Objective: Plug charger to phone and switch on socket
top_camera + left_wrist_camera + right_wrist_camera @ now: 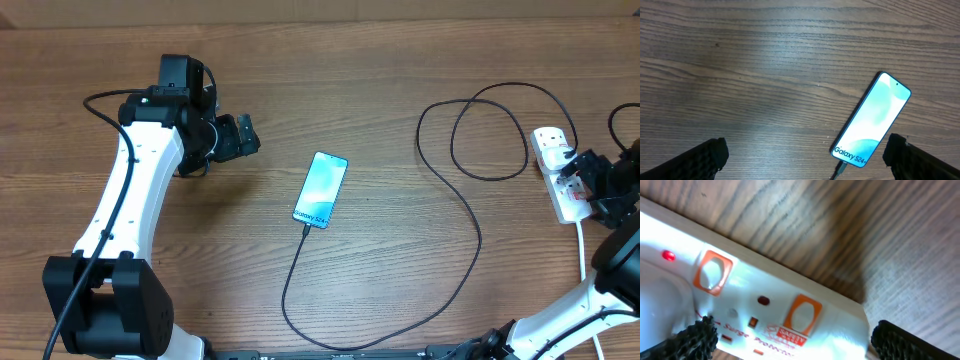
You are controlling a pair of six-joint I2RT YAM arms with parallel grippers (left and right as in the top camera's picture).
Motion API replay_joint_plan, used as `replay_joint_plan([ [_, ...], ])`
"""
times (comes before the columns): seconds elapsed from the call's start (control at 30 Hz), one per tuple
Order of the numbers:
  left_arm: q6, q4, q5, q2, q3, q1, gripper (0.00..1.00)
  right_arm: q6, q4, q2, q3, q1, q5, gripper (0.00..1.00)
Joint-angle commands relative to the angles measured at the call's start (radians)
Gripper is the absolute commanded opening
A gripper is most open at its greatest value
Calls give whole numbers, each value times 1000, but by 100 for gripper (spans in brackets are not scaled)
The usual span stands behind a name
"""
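The phone (321, 189) lies at the table's middle with its light blue screen lit; it also shows in the left wrist view (872, 119). The charger's thin black cable (470, 215) loops from the socket (556, 172) at the right edge, and its tip (306, 229) sits in the phone's near end (840, 169). My left gripper (238, 137) is open and empty, left of the phone, its fingers either side of bare wood (805, 160). My right gripper (585, 178) is open, close over the socket (760, 310), where one red light (668, 256) glows.
The socket's white cord (583, 250) runs toward the near edge at the right. Orange switches (802, 314) and red print mark the socket's top. The left arm's white links (120, 215) cross the left side of the table.
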Motion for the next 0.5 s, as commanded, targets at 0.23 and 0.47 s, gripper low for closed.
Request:
replay_joint_plan([
  [0.23,19,1,-6,-15,-3,6,100,-106,-5,-147,-6,8,-85,100],
  [0.47,19,1,-6,-15,-3,6,100,-135,-26,-151,-40,10,-114,100],
])
